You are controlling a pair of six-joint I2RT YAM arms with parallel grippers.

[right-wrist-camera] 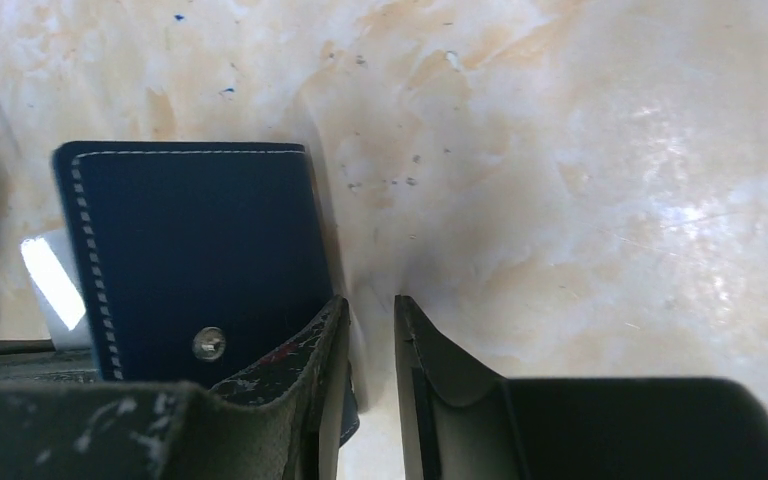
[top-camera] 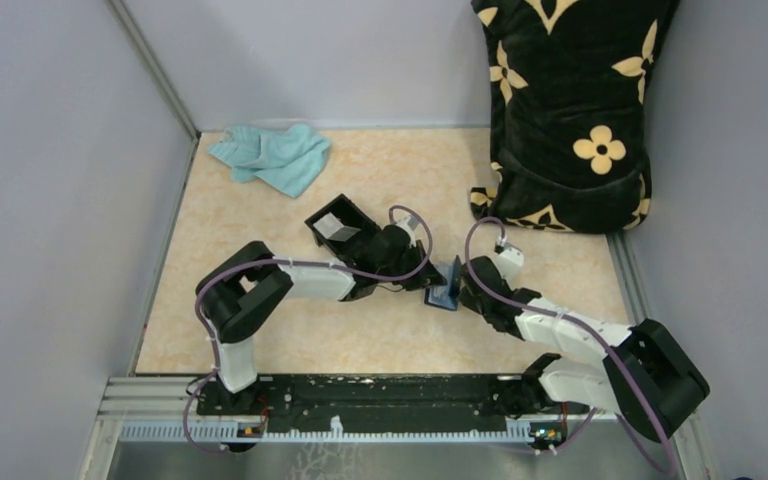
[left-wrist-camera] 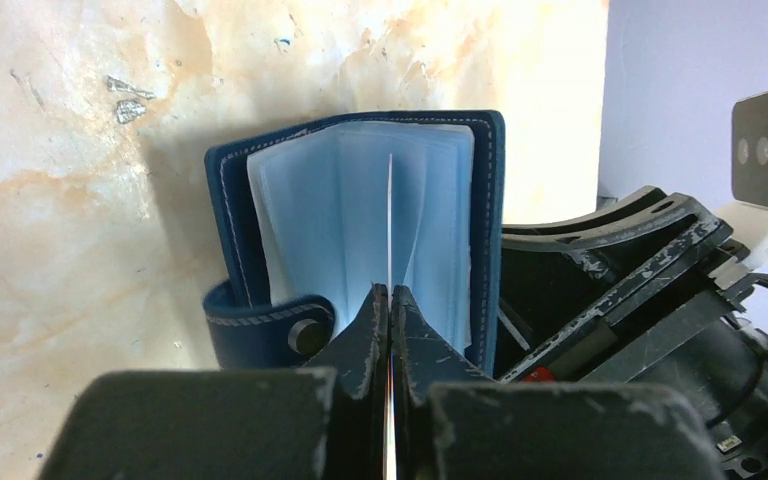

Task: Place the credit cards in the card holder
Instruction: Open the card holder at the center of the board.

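Note:
The navy card holder (top-camera: 446, 296) stands open on the table between both grippers. In the left wrist view its pale blue plastic sleeves (left-wrist-camera: 310, 220) fan out inside the cover. My left gripper (left-wrist-camera: 391, 290) is shut on a thin credit card (left-wrist-camera: 390, 200), seen edge-on, whose far end reaches in among the sleeves. My right gripper (right-wrist-camera: 370, 300) sits at the closed outer cover (right-wrist-camera: 190, 240) with its snap (right-wrist-camera: 208, 343). Its jaws stand slightly apart, with the cover's edge against the inner side of the left finger (right-wrist-camera: 315, 350) and bare table showing in the gap. Another pale card (top-camera: 335, 228) lies in the black box.
The black open-topped box (top-camera: 352, 215) stands just behind the left gripper (top-camera: 426, 280). A teal cloth (top-camera: 270, 155) lies at the back left and a black floral bag (top-camera: 570, 110) fills the back right. Grey walls enclose the marbled table (top-camera: 260, 330).

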